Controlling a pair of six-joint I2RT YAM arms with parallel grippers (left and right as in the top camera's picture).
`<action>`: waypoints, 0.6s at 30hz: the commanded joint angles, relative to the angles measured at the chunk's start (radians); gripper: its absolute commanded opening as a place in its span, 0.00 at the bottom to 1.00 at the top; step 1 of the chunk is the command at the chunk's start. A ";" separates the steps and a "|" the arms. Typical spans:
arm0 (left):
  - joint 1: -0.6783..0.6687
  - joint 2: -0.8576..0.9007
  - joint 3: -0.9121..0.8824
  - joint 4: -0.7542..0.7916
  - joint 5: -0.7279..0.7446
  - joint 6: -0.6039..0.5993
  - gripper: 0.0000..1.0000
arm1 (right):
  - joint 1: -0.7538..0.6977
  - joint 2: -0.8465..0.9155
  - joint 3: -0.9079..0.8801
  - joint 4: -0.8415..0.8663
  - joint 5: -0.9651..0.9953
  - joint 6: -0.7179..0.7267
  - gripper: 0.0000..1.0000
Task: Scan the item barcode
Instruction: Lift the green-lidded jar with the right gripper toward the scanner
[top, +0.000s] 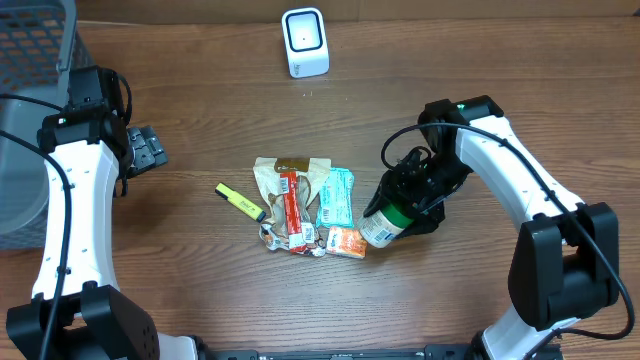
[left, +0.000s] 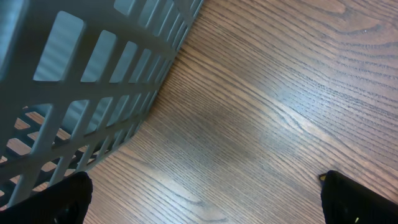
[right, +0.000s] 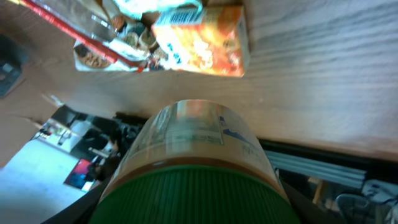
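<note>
I have the right gripper (top: 415, 195) clamped on the ribbed cap of the green-capped plastic bottle (top: 385, 222), just right of the heap of snack packets (top: 300, 205) at the middle of the wooden table (top: 480, 90). Holding it by the cap should leave the label bare for the white box scanner (top: 304, 42) at the far edge, and open wood lies between. My left gripper (top: 145, 150) hangs wide and empty beside the grey slatted basket (top: 30, 60) at the left edge.

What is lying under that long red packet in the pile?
A crinkled beige wrapper lies under the long red packet; anything else beneath is covered.
</note>
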 joint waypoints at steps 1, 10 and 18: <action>-0.001 -0.015 0.016 0.000 -0.003 0.019 1.00 | -0.001 -0.002 0.024 -0.018 -0.100 0.003 0.47; -0.001 -0.015 0.016 0.000 -0.003 0.019 1.00 | -0.001 -0.002 0.024 -0.069 -0.165 0.007 0.48; -0.001 -0.015 0.016 0.000 -0.003 0.019 1.00 | -0.001 -0.002 0.024 -0.096 -0.216 0.017 0.47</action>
